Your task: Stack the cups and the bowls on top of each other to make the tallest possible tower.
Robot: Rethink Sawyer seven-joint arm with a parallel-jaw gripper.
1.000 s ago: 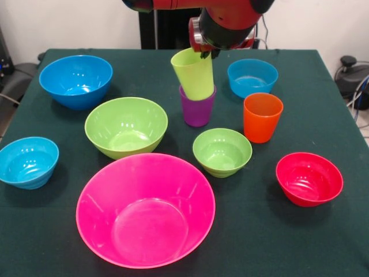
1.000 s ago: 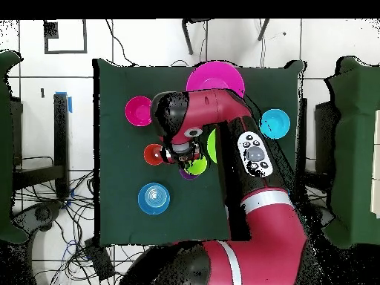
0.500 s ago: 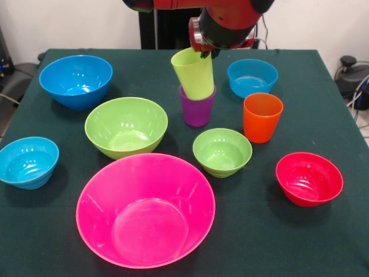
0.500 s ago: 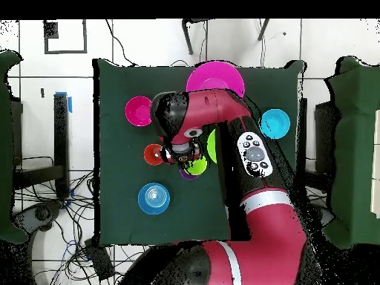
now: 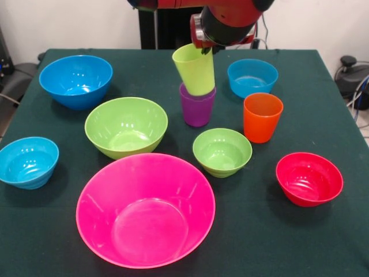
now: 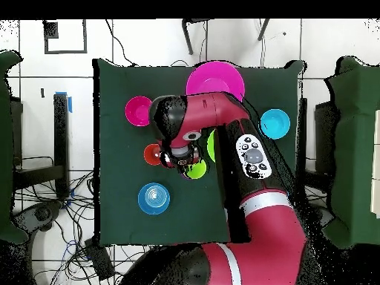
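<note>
My gripper (image 5: 207, 51) is shut on the rim of the lime green cup (image 5: 195, 70), which is slightly tilted with its bottom inside the purple cup (image 5: 197, 109). The orange cup (image 5: 262, 117) stands to the right of them. The huge pink bowl (image 5: 145, 209) sits empty at the front. The large green bowl (image 5: 126, 126), large blue bowl (image 5: 75, 80), small green bowl (image 5: 222, 151), two light-blue bowls (image 5: 27, 161) (image 5: 252, 77) and red bowl (image 5: 309, 178) lie apart on the table. In the overhead view the arm hides part of the cups.
The dark green table cloth (image 5: 323, 115) reaches the picture's edges at left and right. The robot's black pedestal (image 5: 164, 26) stands behind the table's far edge. Cables and dark gear (image 5: 351, 72) lie on the floor at the right.
The lime green cup has shifted a little and is still tilted in the purple cup. The gripper has moved slightly with it.
</note>
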